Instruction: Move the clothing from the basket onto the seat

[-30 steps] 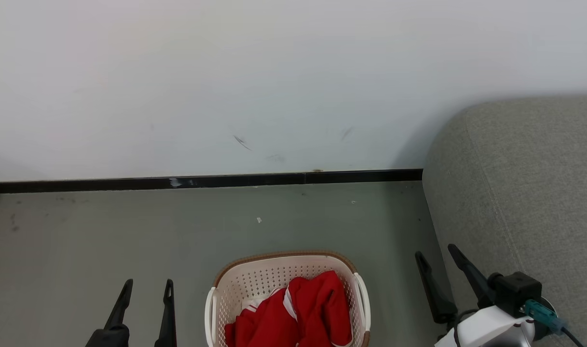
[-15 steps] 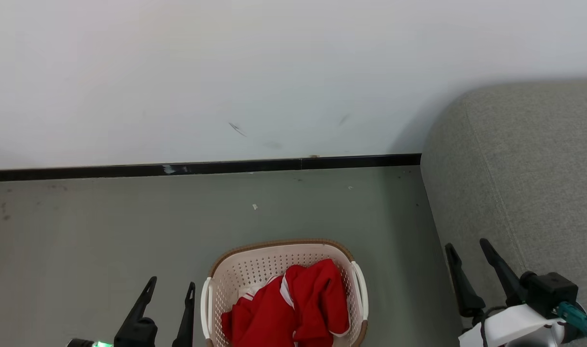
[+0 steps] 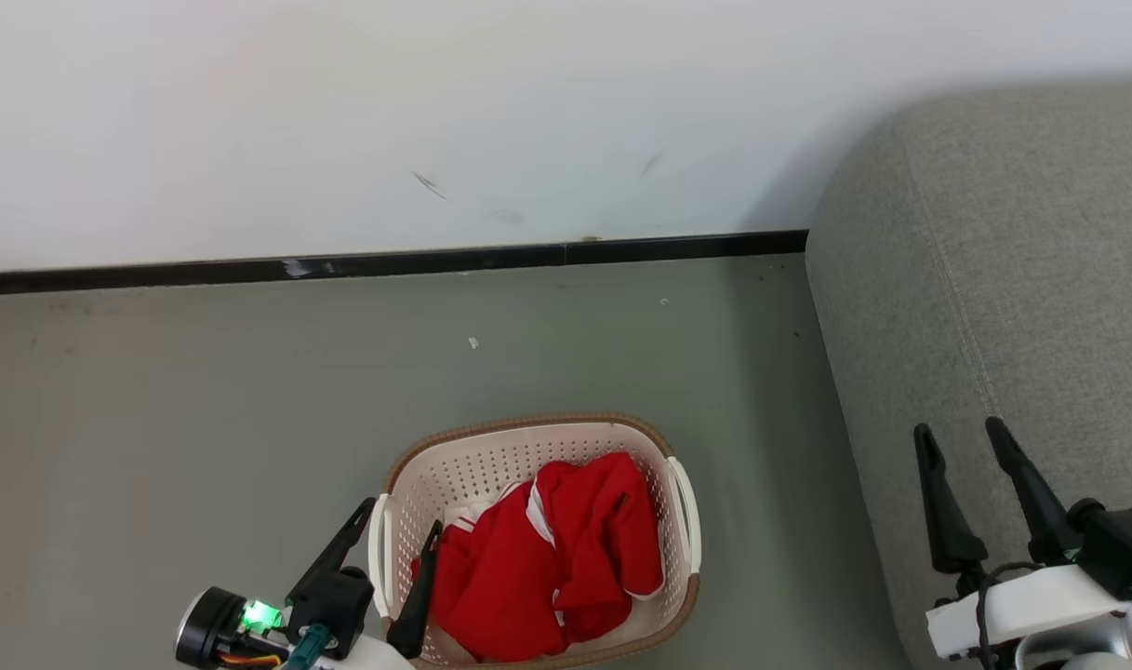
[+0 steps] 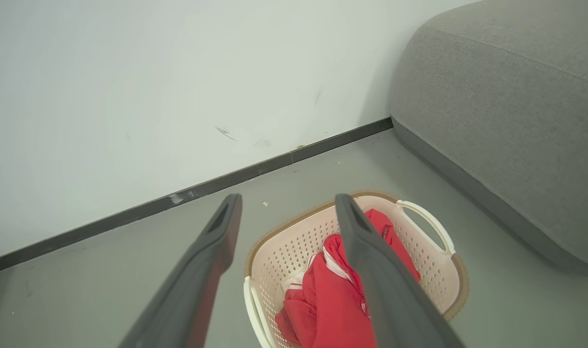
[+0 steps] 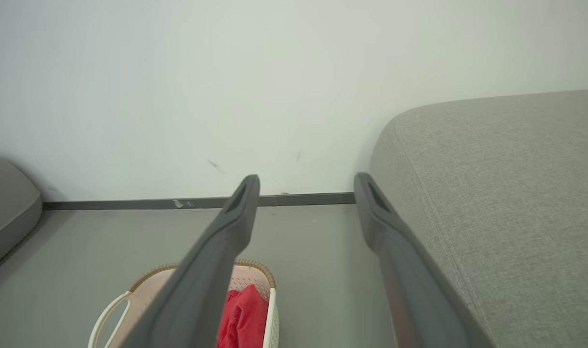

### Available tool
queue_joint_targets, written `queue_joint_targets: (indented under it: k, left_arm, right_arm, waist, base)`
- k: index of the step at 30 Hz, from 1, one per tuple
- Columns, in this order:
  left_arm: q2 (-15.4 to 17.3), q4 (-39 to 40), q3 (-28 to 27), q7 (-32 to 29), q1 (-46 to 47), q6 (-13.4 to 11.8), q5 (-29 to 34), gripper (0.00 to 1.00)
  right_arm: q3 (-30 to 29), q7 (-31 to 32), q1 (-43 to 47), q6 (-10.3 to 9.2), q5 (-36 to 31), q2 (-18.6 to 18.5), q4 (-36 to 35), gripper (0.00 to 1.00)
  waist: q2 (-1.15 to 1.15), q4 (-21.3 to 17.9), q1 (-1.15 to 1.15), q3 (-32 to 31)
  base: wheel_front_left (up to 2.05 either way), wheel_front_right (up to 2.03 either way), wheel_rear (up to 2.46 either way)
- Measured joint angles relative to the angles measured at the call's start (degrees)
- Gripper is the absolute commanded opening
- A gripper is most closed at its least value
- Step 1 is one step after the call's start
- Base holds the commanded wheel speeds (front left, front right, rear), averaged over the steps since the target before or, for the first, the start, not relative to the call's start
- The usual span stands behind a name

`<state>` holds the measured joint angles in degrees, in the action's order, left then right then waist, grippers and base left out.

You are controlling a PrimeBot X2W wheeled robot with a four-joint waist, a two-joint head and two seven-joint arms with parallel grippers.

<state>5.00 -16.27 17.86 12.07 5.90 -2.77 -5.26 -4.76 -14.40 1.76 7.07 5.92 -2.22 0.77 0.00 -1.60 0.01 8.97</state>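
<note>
Clothing [image 3: 547,549] heaped in the basket [image 3: 528,421] at lower centre, left claw [image 3: 401,515] spread wide and empty over its left rim, seemingly lined up for a grab; right claw [image 3: 957,426] wide, idle at lower right by the seat [image 3: 1040,233].

Probably a living room, or a mock-up of one: a grey upholstered seat [image 3: 993,279] stands against a scuffed white wall [image 3: 435,112] with black skirting [image 3: 389,263], and a laundry basket [image 3: 528,423] of red clothing [image 3: 547,549] sits on the bare grey floor [image 3: 203,419].
</note>
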Motion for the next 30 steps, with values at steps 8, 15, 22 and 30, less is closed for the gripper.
queue_joint_targets:
  k: [8,15,22,30]
  left_arm:
    - [-0.68,-3.71,3.13,-1.07,5.13,1.57,1.96,1.00]
    - [-1.10,-7.40,3.89,-1.94,8.88,1.96,2.49,1.00]
    - [-1.34,-10.15,5.14,-1.97,12.98,1.97,4.64,1.00]
    - [-1.49,-13.03,6.47,-1.91,17.10,1.96,6.05,1.00]
  right_arm:
    - [-2.25,-0.08,-2.31,0.00,0.05,0.01,-3.53,1.00]
    - [-2.75,-0.21,-4.01,0.00,0.68,0.02,-6.03,1.00]
    - [-3.60,-0.22,-6.40,0.00,1.27,0.02,-7.97,1.00]
    - [-4.88,-0.22,-9.60,0.00,2.57,0.02,-10.10,1.00]
  waist:
    - [0.00,-1.01,0.00,4.22]
    - [0.00,-2.08,0.00,8.57]
    - [0.00,-3.39,0.00,13.50]
    - [0.00,-4.93,0.00,18.50]
  base:
    - [0.00,0.00,0.00]
    - [0.00,0.00,0.00]
    - [0.00,0.00,0.00]
    - [0.00,0.00,0.00]
